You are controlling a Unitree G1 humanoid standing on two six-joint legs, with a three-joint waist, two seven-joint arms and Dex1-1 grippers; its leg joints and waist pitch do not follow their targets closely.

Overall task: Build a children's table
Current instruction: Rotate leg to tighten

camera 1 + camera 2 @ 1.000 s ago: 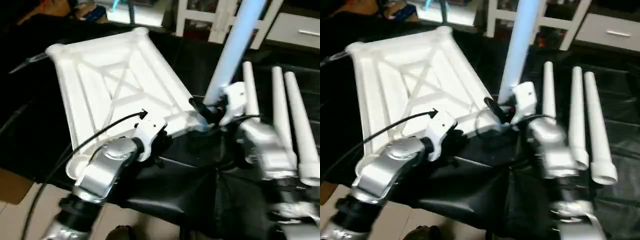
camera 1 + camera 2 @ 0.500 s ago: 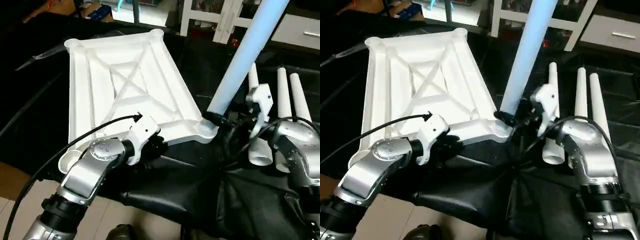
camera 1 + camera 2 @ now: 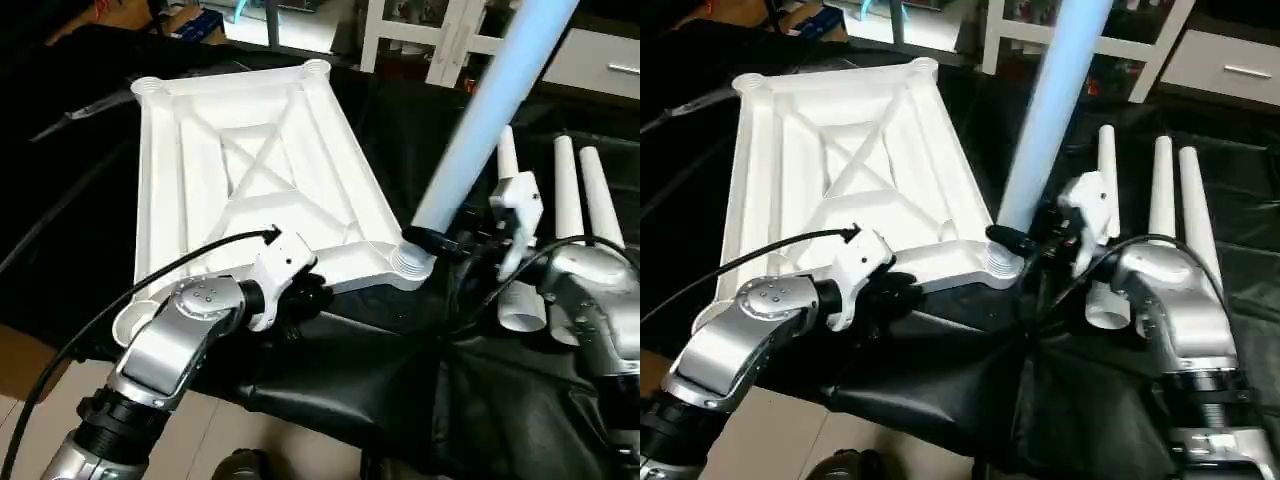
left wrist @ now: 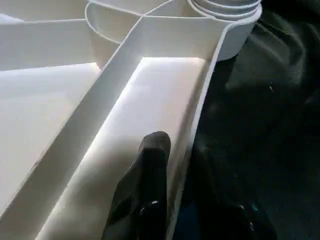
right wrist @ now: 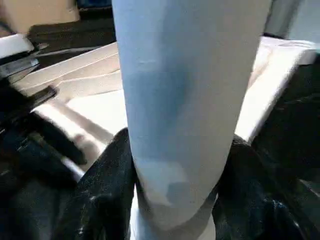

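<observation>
White plastic tabletop [image 3: 250,190] lies ribs-up on the black cloth [image 3: 400,390]; left gripper [image 4: 172,165] pinches its near rim; right gripper [image 5: 175,165] clasps the leg [image 3: 480,120] standing in the corner socket [image 3: 408,262].

Tabletop [image 3: 240,170]: smooth white moulded plastic, slight sheen, ribbed. Standing leg [image 3: 480,120]: smooth, pale plastic tube. Beside the tabletop, the table [image 3: 400,390] carries wrinkled black cloth with a faint sheen. Forearms [image 3: 175,335]: brushed silver metal.

head pair: fwd-down | wrists: close | shared: tabletop [image 3: 230,150]
</observation>
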